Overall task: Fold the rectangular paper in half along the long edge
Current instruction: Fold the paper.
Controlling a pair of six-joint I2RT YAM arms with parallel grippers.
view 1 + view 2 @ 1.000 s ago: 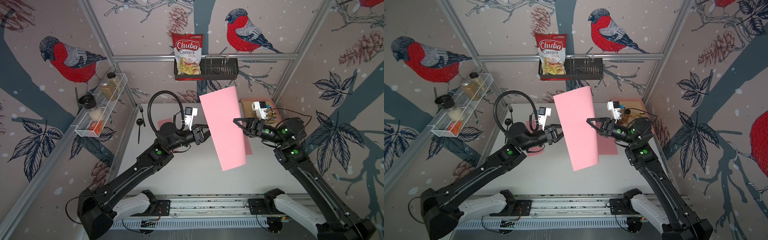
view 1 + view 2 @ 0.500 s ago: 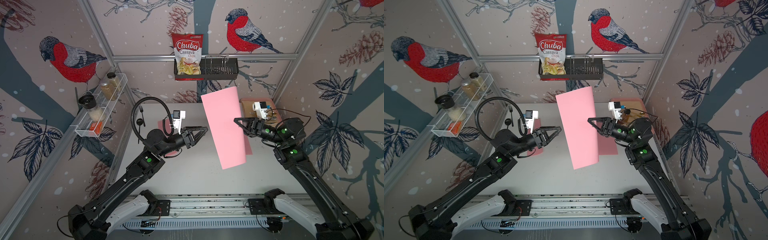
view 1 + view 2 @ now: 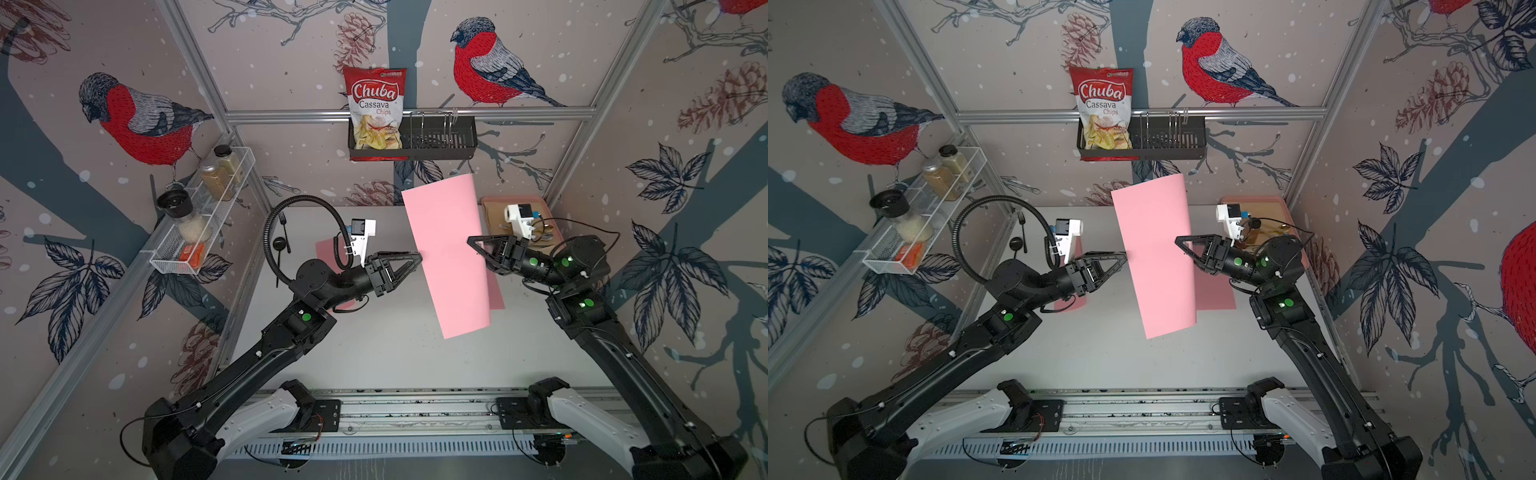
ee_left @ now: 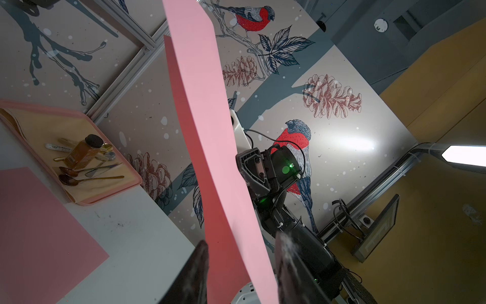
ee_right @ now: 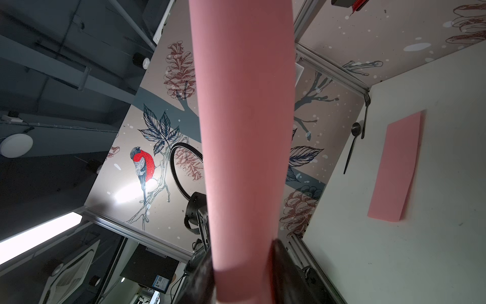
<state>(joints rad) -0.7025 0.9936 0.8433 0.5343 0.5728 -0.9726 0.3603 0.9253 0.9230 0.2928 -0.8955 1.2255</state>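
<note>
Pink rectangular paper sheet (image 3: 451, 266), mid-frame, hangs curled over but uncreased, pinched by the right gripper (image 3: 473, 242). Left gripper (image 3: 417, 257) straddles it, unclenched.

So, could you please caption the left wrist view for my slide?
Curved pink rectangular paper sheet standing between the open left gripper's black fingers.
</note>
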